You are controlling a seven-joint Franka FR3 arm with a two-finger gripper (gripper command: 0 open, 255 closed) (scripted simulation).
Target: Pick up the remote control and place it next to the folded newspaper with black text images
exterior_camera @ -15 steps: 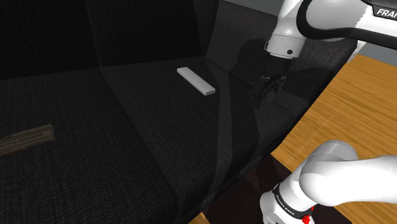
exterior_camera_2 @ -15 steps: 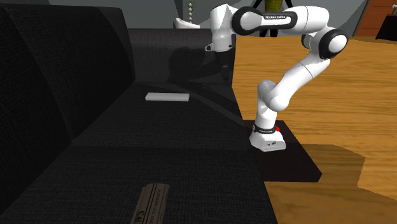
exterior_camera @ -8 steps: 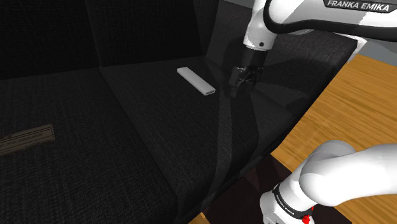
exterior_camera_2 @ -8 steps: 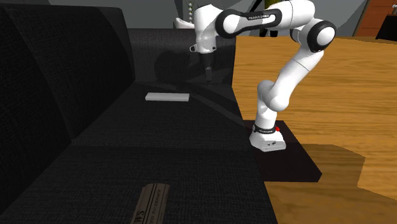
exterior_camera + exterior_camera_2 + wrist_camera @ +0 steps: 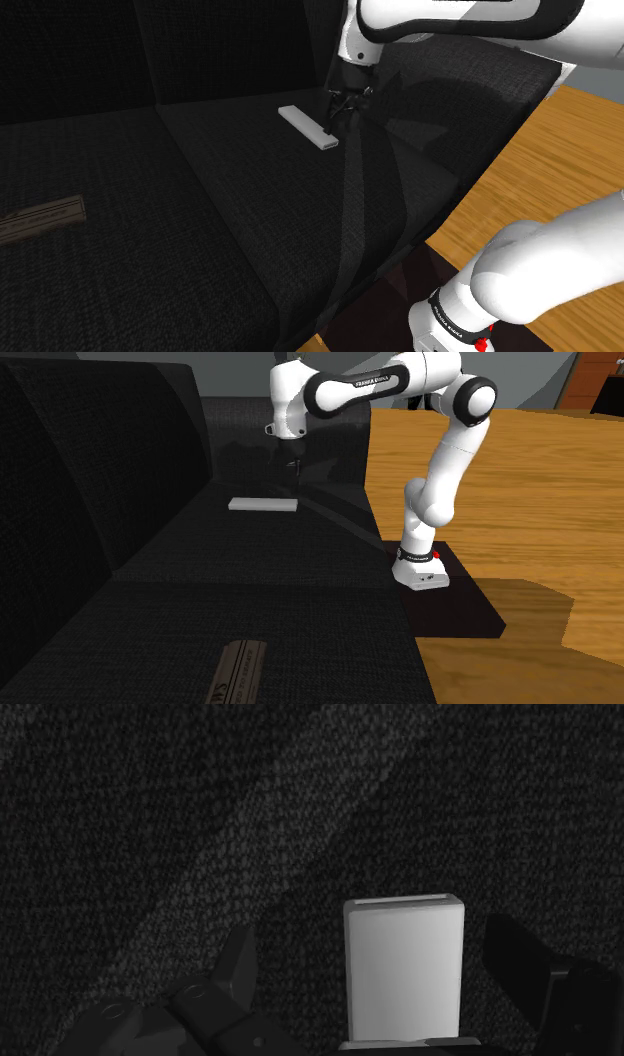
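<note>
Sofa (image 5: 250,230): black woven upholstery, a long seat under a tall backrest, with an armrest closing one end; both task things lie on it.
Floor (image 5: 565,140): wood-grain boards running along the sofa's front edge.
Arm (image 5: 440,452): white with dark joints, bent over the sofa's front edge and reaching toward the armrest end of the seat.
Stand (image 5: 470,607): dark box on the floor, just beside the sofa's front edge.
Folded newspaper (image 5: 40,220): flat on the seat, dim, with dark lettering, at the seat's end far from the armrest.
Remote control (image 5: 308,127): plain pale-grey slab lying flat on the seat at the armrest end, nearer the backrest than the front edge, and well apart from the newspaper.
End effector (image 5: 338,108): black, pointing down over the remote's end nearer the sofa's front edge. In the wrist view its fingers (image 5: 240,969) stand wide apart with that end of the remote between them and a gap on each side, so nothing is gripped.
</note>
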